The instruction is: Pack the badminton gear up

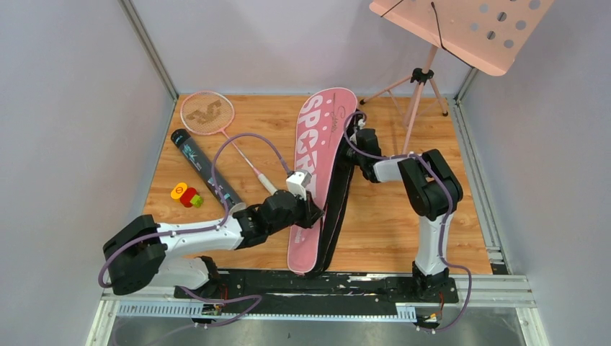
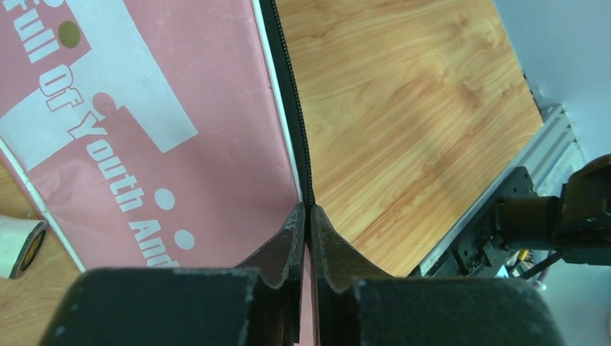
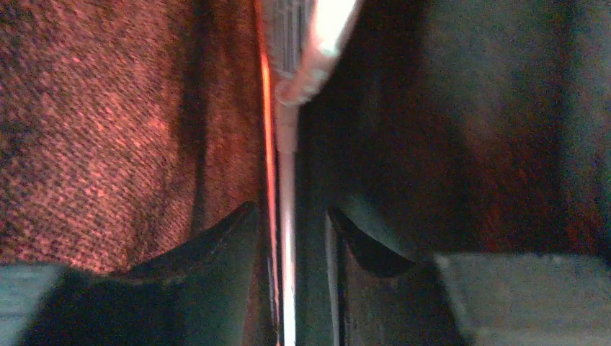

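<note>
The pink "SPORT" racket bag [image 1: 317, 155] lies lengthwise mid-table, its right edge lifted so the black side shows. My left gripper [image 1: 311, 210] is shut on the bag's zipper edge; in the left wrist view, the jaws [image 2: 308, 210] pinch that edge of the bag [image 2: 144, 137]. My right gripper [image 1: 358, 138] is inside the bag's opening. In the dim right wrist view its jaws [image 3: 288, 216] stand slightly apart around a thin racket shaft [image 3: 287, 166]. The other pink racket [image 1: 209, 114] and the black tube [image 1: 204, 166] lie at the left. No shuttlecocks show.
A small orange, red and green toy [image 1: 187, 194] sits left of the tube. A pink music stand [image 1: 461, 29] stands at the back right on its tripod. The enclosure walls close in on both sides, with the metal rail [image 1: 317, 285] at the near edge.
</note>
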You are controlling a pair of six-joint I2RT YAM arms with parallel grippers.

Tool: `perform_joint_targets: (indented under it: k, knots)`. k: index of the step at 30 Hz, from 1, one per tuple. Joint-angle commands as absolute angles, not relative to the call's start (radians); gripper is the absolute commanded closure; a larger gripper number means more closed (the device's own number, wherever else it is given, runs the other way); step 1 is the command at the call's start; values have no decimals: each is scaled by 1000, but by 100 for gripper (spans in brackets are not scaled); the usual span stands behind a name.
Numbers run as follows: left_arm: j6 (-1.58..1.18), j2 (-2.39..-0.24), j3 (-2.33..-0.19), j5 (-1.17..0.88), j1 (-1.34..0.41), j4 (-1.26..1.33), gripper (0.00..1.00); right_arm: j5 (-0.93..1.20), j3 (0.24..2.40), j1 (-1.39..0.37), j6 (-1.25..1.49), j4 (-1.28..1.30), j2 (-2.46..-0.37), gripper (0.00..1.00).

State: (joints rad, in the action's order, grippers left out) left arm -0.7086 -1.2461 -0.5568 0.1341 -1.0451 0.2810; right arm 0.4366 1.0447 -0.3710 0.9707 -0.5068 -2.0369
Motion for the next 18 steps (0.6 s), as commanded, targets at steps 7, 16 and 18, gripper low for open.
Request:
perform_joint_targets:
  k: [7,16,18]
  knots:
    - [-658,-1303,-717,303,-1051,121,71,346,1073,-371,875,-26,-1838,40]
    - [-677,-1294,-894,564,-1028,-206,45,172,966,-366,867,237,-1587,40]
    - [-683,-1290,-917,591,-992,-262,45,148,934,-365,860,270,-1525,40]
